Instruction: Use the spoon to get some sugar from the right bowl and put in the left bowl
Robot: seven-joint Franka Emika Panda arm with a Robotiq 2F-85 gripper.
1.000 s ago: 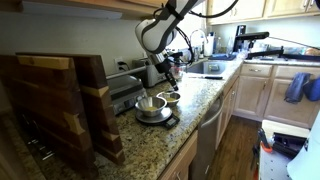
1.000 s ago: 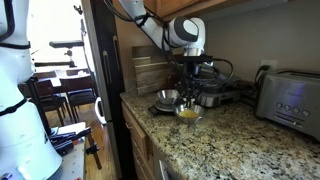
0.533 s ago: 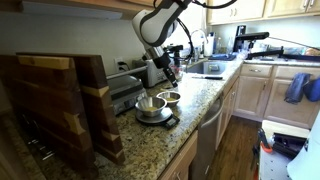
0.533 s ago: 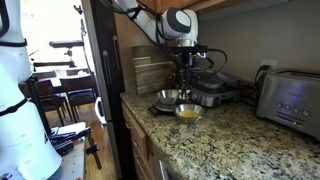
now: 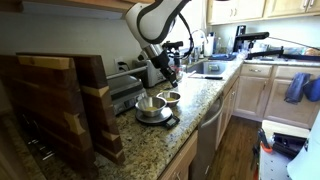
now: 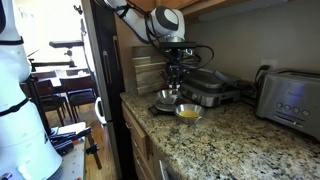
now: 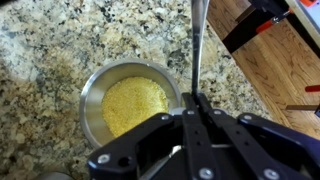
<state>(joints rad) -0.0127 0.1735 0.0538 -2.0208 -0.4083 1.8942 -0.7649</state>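
Note:
My gripper (image 7: 196,108) is shut on the spoon (image 7: 198,45), a thin handle that runs up out of the jaws to the top edge of the wrist view. To its left and below lies the right bowl (image 7: 92,88), shiny metal with a yellowish-tan filling. In both exterior views the gripper (image 6: 172,82) (image 5: 164,73) hangs above the two bowls, over the left bowl (image 6: 166,98) (image 5: 150,106), which stands on a dark base. The yellowish bowl (image 6: 187,111) (image 5: 171,97) stands next to it. The sugar shows only as a pale inside.
The bowls stand on a granite counter (image 6: 230,140) near its front edge. A grill press (image 6: 212,90) and a toaster (image 6: 290,95) stand behind, wooden cutting boards (image 5: 60,100) at one end, and a sink (image 5: 205,68) further along.
The gripper with the spoon has moved up and a little sideways. The bowls have not moved.

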